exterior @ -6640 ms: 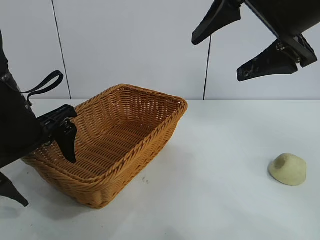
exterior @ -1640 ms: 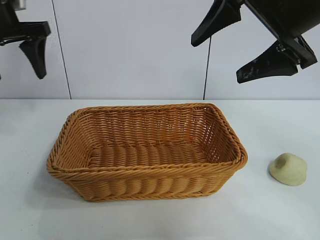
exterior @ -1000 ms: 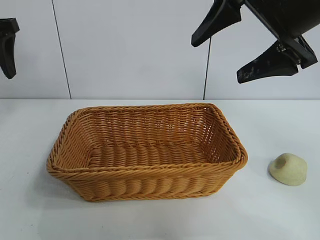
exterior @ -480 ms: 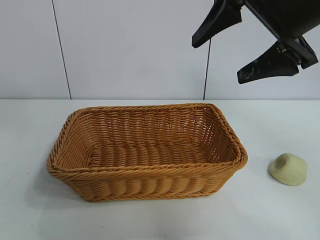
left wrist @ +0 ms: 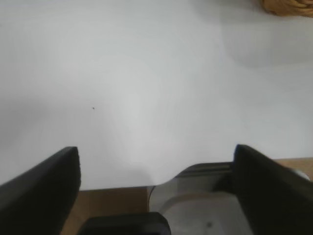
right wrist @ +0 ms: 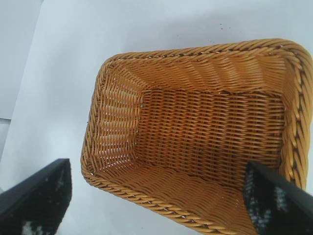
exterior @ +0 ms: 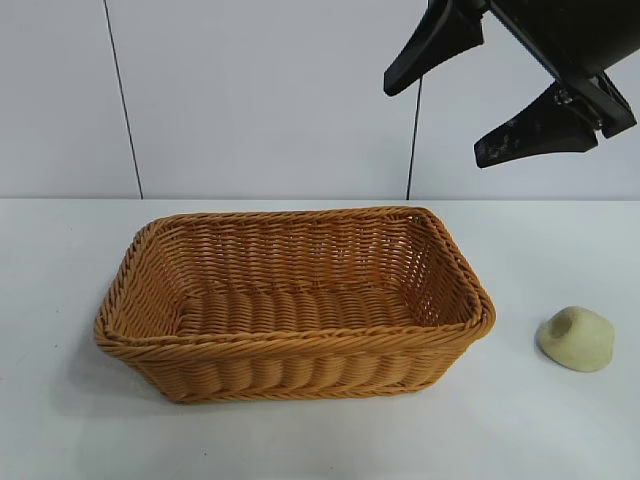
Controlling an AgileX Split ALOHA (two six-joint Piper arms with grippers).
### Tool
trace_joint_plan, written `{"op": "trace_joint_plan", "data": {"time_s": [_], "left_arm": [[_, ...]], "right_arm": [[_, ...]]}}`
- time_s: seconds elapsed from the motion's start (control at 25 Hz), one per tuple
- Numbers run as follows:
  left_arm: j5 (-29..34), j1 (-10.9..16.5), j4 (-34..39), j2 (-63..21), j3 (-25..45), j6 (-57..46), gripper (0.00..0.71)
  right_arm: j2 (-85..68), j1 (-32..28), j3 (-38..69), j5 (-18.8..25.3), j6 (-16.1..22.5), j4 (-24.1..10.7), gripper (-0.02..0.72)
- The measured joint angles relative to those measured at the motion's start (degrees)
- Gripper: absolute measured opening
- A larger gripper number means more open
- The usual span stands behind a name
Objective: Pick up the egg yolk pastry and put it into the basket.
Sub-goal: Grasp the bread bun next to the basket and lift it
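Egg yolk pastry [exterior: 577,339] sits on the table well below the right gripper's [exterior: 490,95] spread fingers.

Bright, even overhead light fills every view. The orange-tan woven wicker basket [exterior: 290,300] throws a soft, faint shadow onto the white table [exterior: 330,440]. The left wrist view is hazy, its black claw fingers [left wrist: 41,183] blurred. No harsh glare.

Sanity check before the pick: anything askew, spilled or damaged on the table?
Nothing stands out. The basket sits upright and intact, with nothing in it. The egg yolk pastry lies whole on the table, apart from the basket, to its right.
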Motion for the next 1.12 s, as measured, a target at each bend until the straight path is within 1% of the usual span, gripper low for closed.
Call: {"op": "trace_joint_plan", "data": {"time_s": [0.12, 0.24, 0.6, 0.72, 0.8, 0.92, 1.0, 1.08, 1.12], "left_arm": [[-0.45, 0.00, 0.00, -8.64, 0.45, 0.02, 0.611], [-0.51, 0.00, 0.00, -15.18, 0.45, 0.02, 0.611], [-0.58, 0.00, 0.00, -27.99, 0.70, 0.02, 0.610], [-0.63, 0.00, 0.00, -29.63, 0.70, 0.02, 0.610], [-0.62, 0.00, 0.00, -29.63, 0.82, 0.02, 0.610], [-0.62, 0.00, 0.00, -29.63, 0.82, 0.02, 0.610], [-0.62, 0.00, 0.33, -29.63, 0.82, -0.38, 0.610], [-0.62, 0.00, 1.20, -29.63, 0.82, -1.47, 0.610], [-0.62, 0.00, 1.70, -29.63, 0.82, -1.88, 0.610]], "right_arm": [[0.00, 0.00, 0.00, 0.05, 0.00, 0.00, 0.678], [0.00, 0.00, 0.00, 0.05, 0.00, 0.00, 0.678], [0.00, 0.00, 0.00, 0.18, 0.00, 0.00, 0.678], [0.00, -0.08, 0.00, 0.30, 0.07, -0.76, 0.678], [0.00, -0.93, -0.09, 0.89, 1.18, -2.35, 0.678], [0.00, -3.31, -0.09, 1.35, 4.07, -6.63, 0.678], [0.00, -5.39, -0.09, 1.79, 6.04, -11.14, 0.678], [0.00, -7.43, -0.12, 2.71, 8.87, -16.74, 0.678], [0.00, -8.56, -0.16, 3.01, 10.41, -20.15, 0.678]]}}
